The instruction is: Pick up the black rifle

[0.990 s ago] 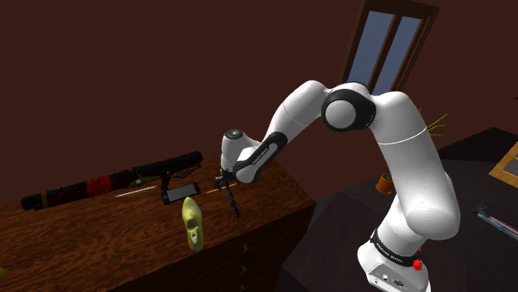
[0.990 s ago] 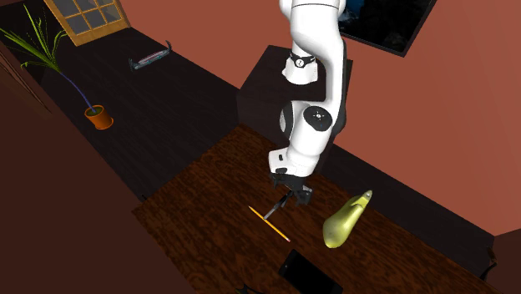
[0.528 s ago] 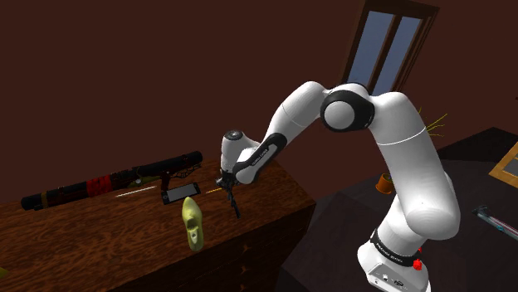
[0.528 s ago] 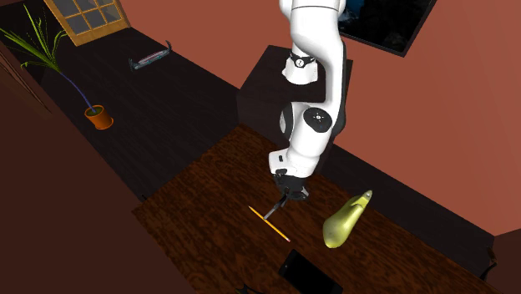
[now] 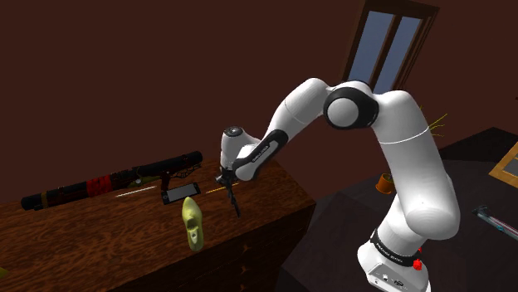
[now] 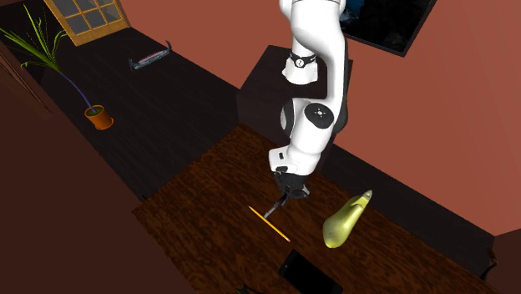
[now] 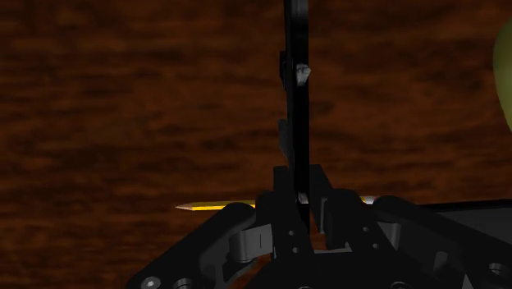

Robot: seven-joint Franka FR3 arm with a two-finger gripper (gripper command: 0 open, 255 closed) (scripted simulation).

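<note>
A slim black rifle (image 7: 296,98) runs straight out between my gripper's (image 7: 302,197) fingers, which are shut on its thin body. In the shoulder view the gripper (image 5: 226,181) hangs low over the near right part of the dark wooden table (image 5: 100,240), with the rifle (image 5: 233,201) slanting down from it toward the table's front. In the second exterior view the gripper (image 6: 286,190) shows the rifle (image 6: 274,206) pointing at a yellow pencil (image 6: 269,223). I cannot tell whether the rifle touches the wood.
The yellow pencil (image 7: 217,206) lies just under the fingers. A yellow-green shoe (image 5: 193,222) stands close by, and a flat black phone (image 5: 179,193) lies beyond it. A long black tube with red bands (image 5: 108,179) lies along the table's back. The table's edge drops off near the gripper.
The fingers have closed on the slim black rifle. The hand has shifted slightly up and toward the shoulder view's left; other things have stayed put.
</note>
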